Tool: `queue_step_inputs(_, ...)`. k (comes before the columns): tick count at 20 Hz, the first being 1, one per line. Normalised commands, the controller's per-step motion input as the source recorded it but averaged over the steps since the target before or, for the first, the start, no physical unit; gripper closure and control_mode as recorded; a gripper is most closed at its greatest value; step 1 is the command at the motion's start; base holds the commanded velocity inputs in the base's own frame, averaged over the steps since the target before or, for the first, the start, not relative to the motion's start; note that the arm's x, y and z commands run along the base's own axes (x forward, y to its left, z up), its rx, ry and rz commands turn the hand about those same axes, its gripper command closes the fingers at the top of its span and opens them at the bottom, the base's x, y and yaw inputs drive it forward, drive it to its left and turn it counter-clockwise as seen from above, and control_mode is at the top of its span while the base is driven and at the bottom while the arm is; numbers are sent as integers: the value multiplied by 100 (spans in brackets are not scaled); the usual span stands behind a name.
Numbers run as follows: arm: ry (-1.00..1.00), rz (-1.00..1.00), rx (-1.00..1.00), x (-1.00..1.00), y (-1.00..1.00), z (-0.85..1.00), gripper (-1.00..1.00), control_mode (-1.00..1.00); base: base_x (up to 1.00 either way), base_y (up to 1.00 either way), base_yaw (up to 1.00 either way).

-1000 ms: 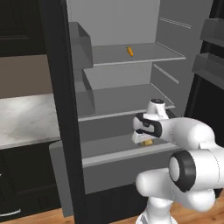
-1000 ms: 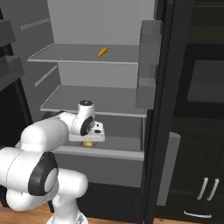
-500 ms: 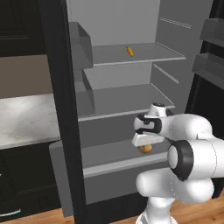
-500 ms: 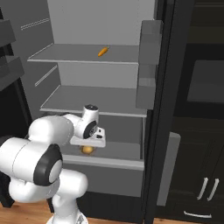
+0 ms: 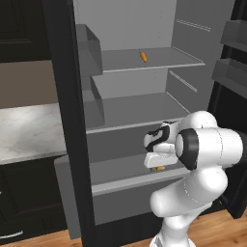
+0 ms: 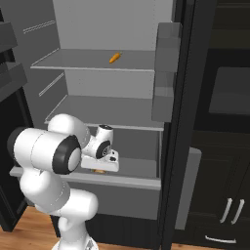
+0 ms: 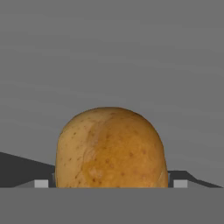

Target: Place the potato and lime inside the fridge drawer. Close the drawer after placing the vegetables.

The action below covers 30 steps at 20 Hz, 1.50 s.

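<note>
The potato (image 7: 110, 148), tan-orange and speckled, sits between my fingertips, with the drawer's grey inside behind it. My gripper (image 5: 157, 164) is shut on the potato (image 5: 159, 168) and reaches down into the open fridge drawer (image 5: 120, 185), just above its floor. From the right, the gripper (image 6: 100, 168) holds the potato (image 6: 99, 171) low behind the drawer's front rim (image 6: 132, 181). The drawer is pulled out. The lime is out of view.
A small orange thing (image 5: 143, 56) lies on the upper fridge shelf (image 6: 88, 61). Grey door bins (image 6: 165, 73) hang on the open door to the right. A marble counter (image 5: 29, 130) lies left of the fridge. Black cabinets (image 6: 224, 146) stand at the right.
My hand has gone down with the potato, from level with the drawer's top edge to inside the drawer. The arm's elbow has risen.
</note>
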Motion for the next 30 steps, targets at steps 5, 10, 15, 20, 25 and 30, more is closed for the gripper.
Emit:
queue_step_inputs(5,1,0,0,-37,6,-46,-100,-100,0,0,0)
queue_step_inputs(10,0,-1,0,-35,0,15,-100,-100,0,0,0)
queue_step_inputs(15,-16,-2,0,-20,0,76,-100,-100,0,0,0)
queue_step_inputs(20,-24,-3,0,-36,0,100,-100,-100,0,0,0)
queue_step_inputs(25,-23,-3,0,-79,0,96,-100,-100,0,0,0)
queue_step_inputs(30,-25,-6,0,-97,2,84,-100,-100,0,0,0)
